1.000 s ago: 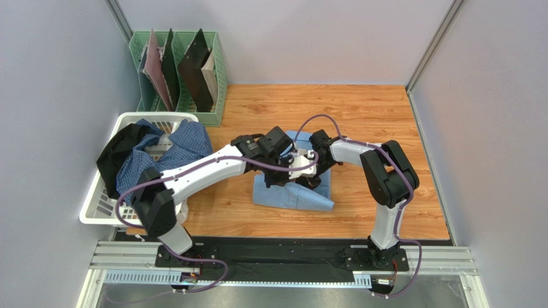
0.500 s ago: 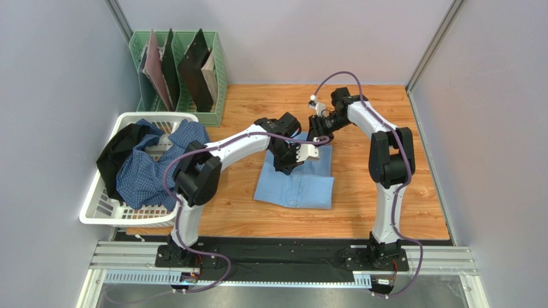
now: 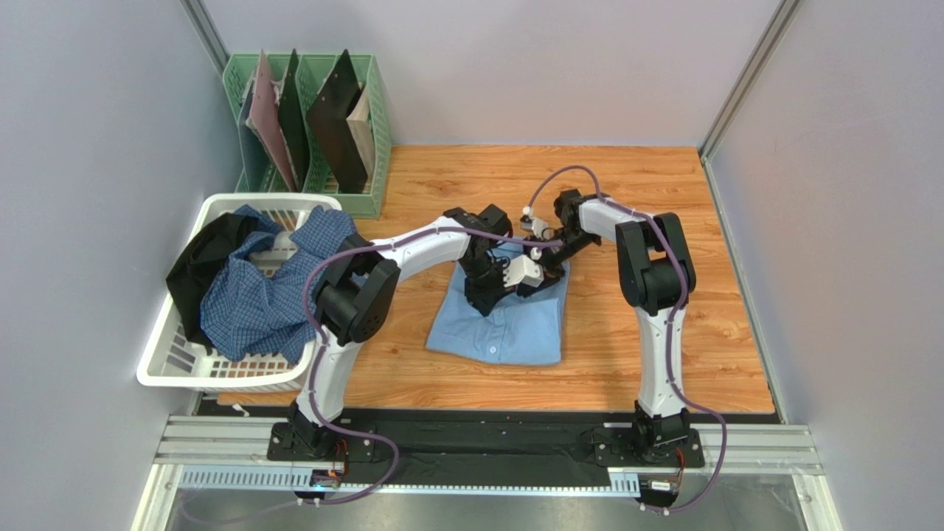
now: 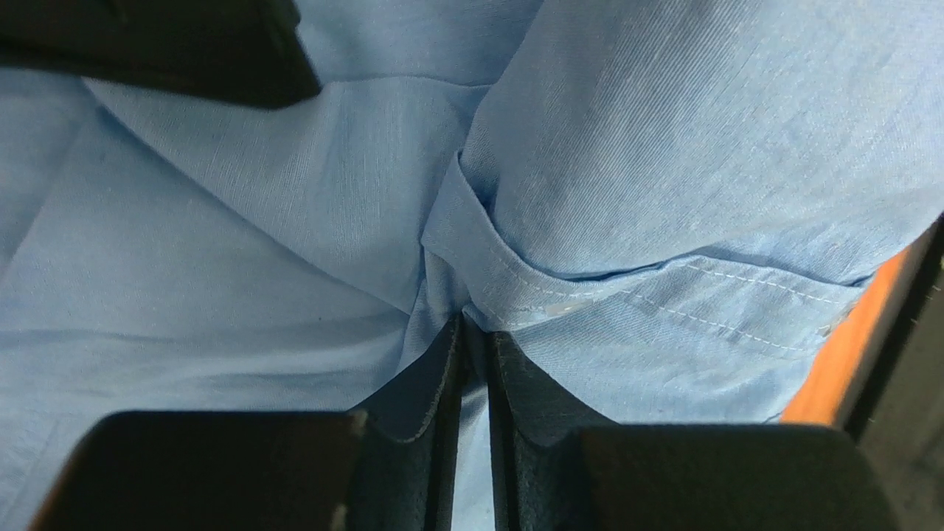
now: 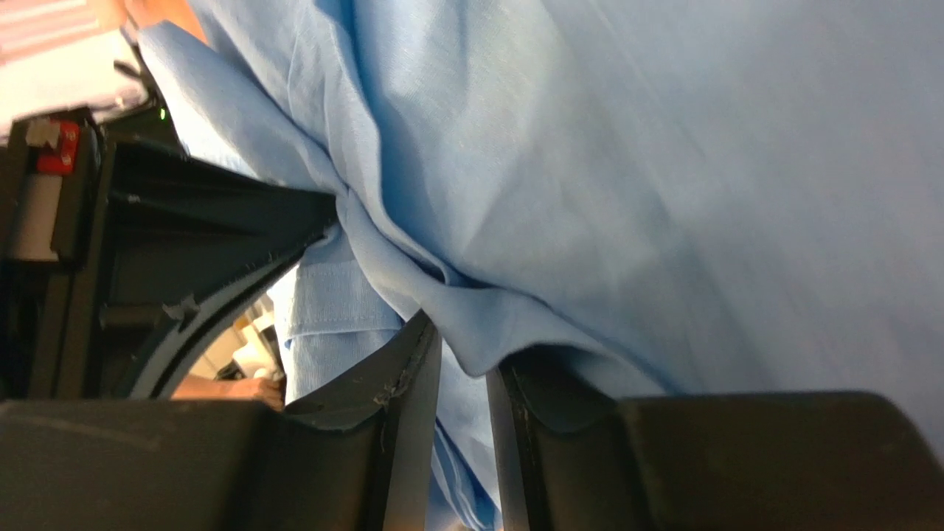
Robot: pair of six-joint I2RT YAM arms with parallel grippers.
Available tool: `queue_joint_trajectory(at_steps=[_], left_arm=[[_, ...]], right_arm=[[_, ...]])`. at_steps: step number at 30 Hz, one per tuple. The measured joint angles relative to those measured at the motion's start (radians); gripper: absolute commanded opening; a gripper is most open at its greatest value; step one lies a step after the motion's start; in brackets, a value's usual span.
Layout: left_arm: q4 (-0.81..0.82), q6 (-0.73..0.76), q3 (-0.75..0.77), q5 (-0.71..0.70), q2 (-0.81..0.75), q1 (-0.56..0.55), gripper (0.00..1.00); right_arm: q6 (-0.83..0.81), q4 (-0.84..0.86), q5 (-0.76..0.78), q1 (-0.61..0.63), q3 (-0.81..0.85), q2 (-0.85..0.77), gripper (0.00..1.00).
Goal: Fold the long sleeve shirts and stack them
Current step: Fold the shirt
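Observation:
A plain light blue long sleeve shirt [image 3: 499, 326] lies folded in a rough rectangle on the wooden table's middle. Both grippers meet low over its middle. My left gripper [image 3: 519, 274] has its fingers nearly together, and a puckered fold of the shirt [image 4: 687, 133] is pinched at its tips [image 4: 474, 332]. My right gripper [image 3: 543, 246] is just behind it, with a hanging fold of the same shirt [image 5: 687, 166] between its fingers [image 5: 463, 354]. A blue-and-white checked shirt [image 3: 260, 293] lies bunched in the white basket [image 3: 166, 365] at the left.
A black garment [image 3: 205, 260] hangs over the basket's left rim. A green file rack [image 3: 316, 122] with dark folders stands at the back left. Grey walls close in both sides. The black base rail [image 3: 488, 443] runs along the near edge.
My right gripper came back from the far side down to the shirt's middle, beside the left gripper. The folded shirt now lies flatter and slightly further left.

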Motion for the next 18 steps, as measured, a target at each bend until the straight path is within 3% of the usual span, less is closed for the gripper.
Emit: queue_joint_trajectory(at_steps=[8,16,17,18], left_arm=[[-0.016,-0.056,-0.205,0.105,-0.192,-0.023,0.44],[0.022,-0.039,-0.231,0.189,-0.354,-0.007,0.61],[0.027,-0.029,-0.231,0.196,-0.354,-0.007,0.74],[0.034,-0.019,-0.234,0.201,-0.35,-0.007,0.75]], right_arm=[[-0.001,0.006,-0.005,0.076,-0.202,-0.132,0.34],[0.012,-0.001,-0.009,0.036,-0.04,-0.182,0.37],[0.017,0.004,-0.007,0.032,-0.021,-0.182,0.38],[0.026,0.006,-0.002,0.027,0.008,-0.179,0.38]])
